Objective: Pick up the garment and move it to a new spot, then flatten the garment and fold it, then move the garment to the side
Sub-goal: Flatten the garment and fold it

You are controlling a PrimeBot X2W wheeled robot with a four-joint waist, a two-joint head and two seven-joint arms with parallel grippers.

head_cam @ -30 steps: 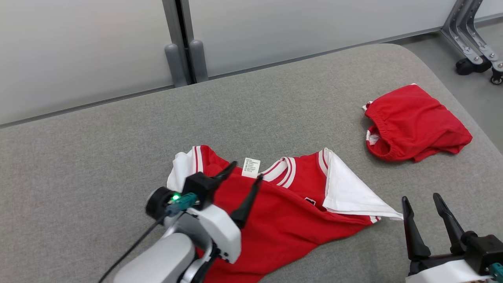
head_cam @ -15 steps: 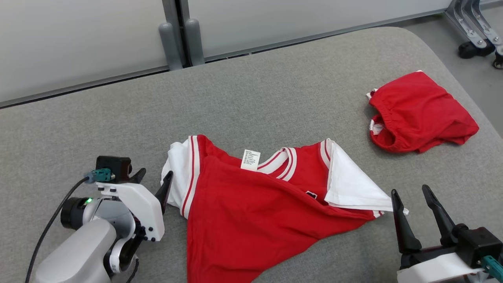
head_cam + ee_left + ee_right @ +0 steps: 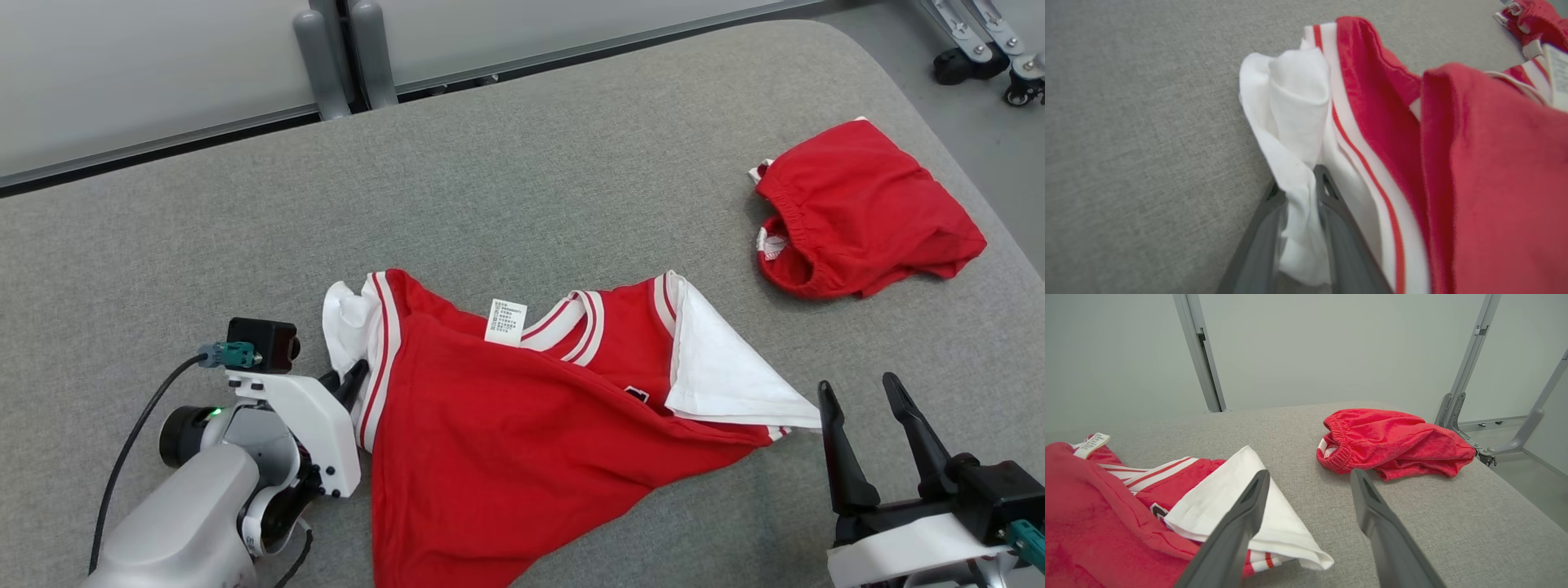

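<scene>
Pinching a bunched fold of white fabric, the left gripper (image 3: 1298, 184) has its two dark fingers drawn close together, with the cloth caught between them and spilling out on both sides. The fabric it has hold of is the white sleeve (image 3: 1294, 94) at the garment's left shoulder, edged with a white band carrying a thin red stripe. The garment (image 3: 506, 441) is a red jersey with white sleeves and red-and-white striped trim at neck and armholes. It lies crumpled on the grey padded surface (image 3: 571, 163) in the near middle of the head view, body creased and skewed, lower part running off the bottom edge. A white care label (image 3: 505, 320) stands up at the back of the neck; it carries rows of small print, too small to read. A small dark badge (image 3: 639, 394) shows on the chest, half covered by a fold, its marking not legible. The opposite sleeve (image 3: 718, 376) is folded over into a flat white triangle. The right gripper (image 3: 859, 382) sits just beside that triangle's tip, fingers spread wide and holding nothing. Well apart, toward the far right edge of the surface, lies a heap of red shorts (image 3: 865, 212) with an elastic waistband
</scene>
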